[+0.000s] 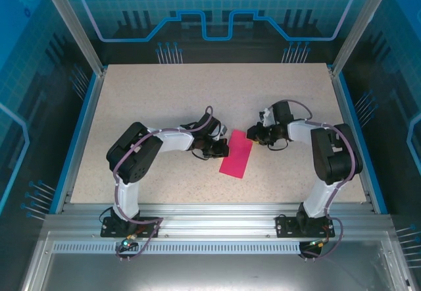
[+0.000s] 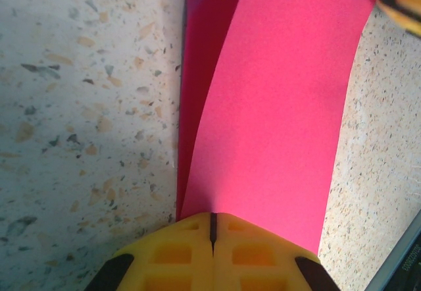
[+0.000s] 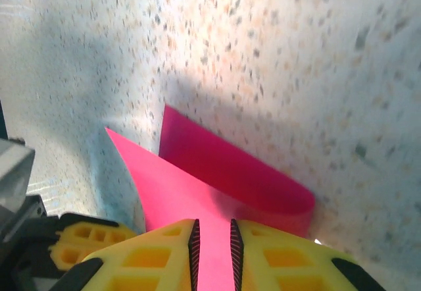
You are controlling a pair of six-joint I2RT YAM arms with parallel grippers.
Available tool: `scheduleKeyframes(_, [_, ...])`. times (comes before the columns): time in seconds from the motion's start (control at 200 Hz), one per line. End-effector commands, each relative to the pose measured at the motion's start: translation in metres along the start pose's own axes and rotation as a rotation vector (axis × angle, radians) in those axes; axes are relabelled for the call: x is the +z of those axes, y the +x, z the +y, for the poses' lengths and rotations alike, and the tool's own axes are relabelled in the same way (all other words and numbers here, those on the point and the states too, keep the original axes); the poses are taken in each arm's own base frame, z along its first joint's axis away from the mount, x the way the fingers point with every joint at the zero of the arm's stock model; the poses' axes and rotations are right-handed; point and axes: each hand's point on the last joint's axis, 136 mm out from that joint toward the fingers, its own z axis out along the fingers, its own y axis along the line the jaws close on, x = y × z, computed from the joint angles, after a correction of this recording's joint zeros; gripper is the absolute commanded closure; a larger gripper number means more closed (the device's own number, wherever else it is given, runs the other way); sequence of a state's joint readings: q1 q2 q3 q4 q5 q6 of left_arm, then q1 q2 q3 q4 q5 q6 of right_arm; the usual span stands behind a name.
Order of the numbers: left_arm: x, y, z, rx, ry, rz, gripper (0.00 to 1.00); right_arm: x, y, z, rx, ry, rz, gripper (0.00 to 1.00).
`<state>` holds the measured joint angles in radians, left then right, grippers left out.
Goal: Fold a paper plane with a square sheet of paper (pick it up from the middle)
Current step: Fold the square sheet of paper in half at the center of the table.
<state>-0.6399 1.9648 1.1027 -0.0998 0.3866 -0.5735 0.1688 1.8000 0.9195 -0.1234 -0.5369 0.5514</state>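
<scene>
Left tool (image 2: 212,232) is clamped shut on the near end of the pink sheet of paper (image 2: 276,106), which runs straight ahead of it across the bench (image 2: 85,106). Right tool (image 3: 214,241) is part open, with the other end between its fingers but not gripped. Just beyond it the sheet is doubled over in a rounded, unpressed bend. Looks like the first half-fold. Next: align edges, then flatten the crease.

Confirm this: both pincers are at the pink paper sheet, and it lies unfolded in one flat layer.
No. The left pincer and right pincer are at the pink paper sheet, but it is folded over into two layers, as the right wrist view shows.
</scene>
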Motion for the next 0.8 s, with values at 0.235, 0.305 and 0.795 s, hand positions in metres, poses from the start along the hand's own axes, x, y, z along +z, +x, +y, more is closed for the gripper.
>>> scheduleKeyframes(0.235, [0.011,0.036,0.033,-0.041,-0.119,0.12,1.0,0.015,0.009,-0.036,0.07,0.06,0.047,0.78])
scheduleKeyframes(0.305, [0.01,0.037,0.033,-0.043,-0.121,0.12,1.0,0.01,0.002,-0.03,0.065,0.039,0.035,0.78])
scheduleKeyframes(0.795, [0.009,0.037,0.029,-0.039,-0.111,0.118,1.0,0.012,-0.01,-0.036,0.101,0.019,0.022,0.77])
